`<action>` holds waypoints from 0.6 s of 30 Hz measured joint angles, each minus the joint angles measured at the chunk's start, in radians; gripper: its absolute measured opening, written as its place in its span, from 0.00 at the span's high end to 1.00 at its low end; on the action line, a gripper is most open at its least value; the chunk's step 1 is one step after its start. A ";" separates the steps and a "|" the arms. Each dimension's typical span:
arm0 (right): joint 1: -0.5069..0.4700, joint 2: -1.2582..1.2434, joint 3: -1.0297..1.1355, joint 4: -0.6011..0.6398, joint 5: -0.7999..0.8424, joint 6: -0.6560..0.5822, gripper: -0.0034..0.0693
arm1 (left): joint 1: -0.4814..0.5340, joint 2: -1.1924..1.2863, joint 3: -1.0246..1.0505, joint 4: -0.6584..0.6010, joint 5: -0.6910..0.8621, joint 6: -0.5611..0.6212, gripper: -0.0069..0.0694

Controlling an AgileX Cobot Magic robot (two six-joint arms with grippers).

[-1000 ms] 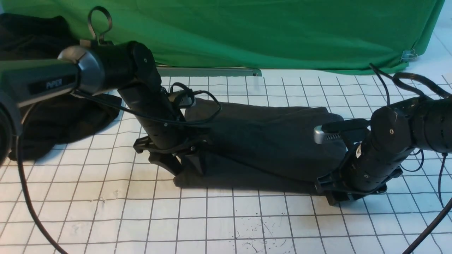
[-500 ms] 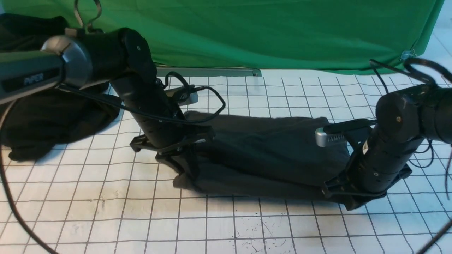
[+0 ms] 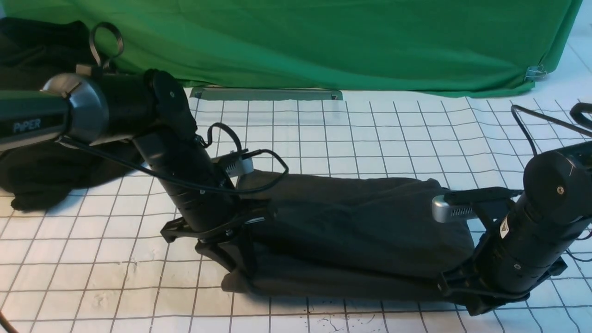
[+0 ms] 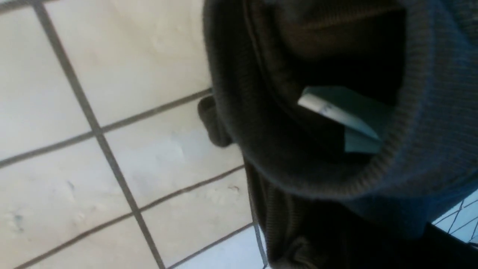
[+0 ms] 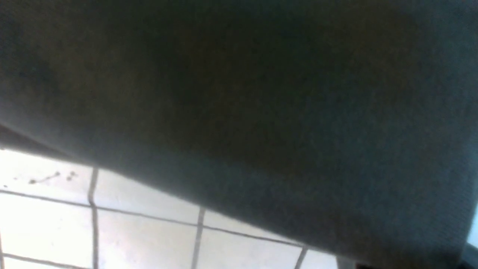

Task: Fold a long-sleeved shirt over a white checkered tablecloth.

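Note:
The long-sleeved shirt (image 3: 356, 226) lies as a dark charcoal folded band across the white checkered tablecloth (image 3: 323, 129). My left gripper (image 3: 231, 261) is shut on the shirt's left end, with cloth bunched round its fingers. My right gripper (image 3: 471, 303) is shut on the right end, at the near edge of the fabric. In the left wrist view the ribbed collar (image 4: 298, 168) curls open over the tablecloth (image 4: 130, 74) and shows the white neck label (image 4: 336, 112). The right wrist view is filled by grey knit (image 5: 261, 93) hanging over the checked squares (image 5: 142, 239). Cloth hides both pairs of fingertips.
A blacker heap of cloth (image 3: 41, 166) sits at the far left behind my left arm. A green cloth (image 3: 323, 41) drapes along the back, with a grey metal bar (image 3: 268, 93) at its foot. Cables loop off both wrists.
Both grippers have shut on the shirt's ends. Both arms have drawn back toward the near edge, and the shirt has come with them by about two squares.

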 joint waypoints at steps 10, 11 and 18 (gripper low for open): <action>-0.001 0.000 0.009 -0.034 -0.025 0.013 0.59 | 0.002 -0.002 0.017 0.059 0.037 -0.002 0.51; -0.001 0.000 0.009 -0.039 -0.026 0.000 0.52 | 0.002 -0.007 0.018 0.042 0.037 0.002 0.44; -0.002 -0.016 0.008 -0.085 0.012 -0.064 0.40 | 0.002 -0.105 0.019 0.020 0.037 0.025 0.31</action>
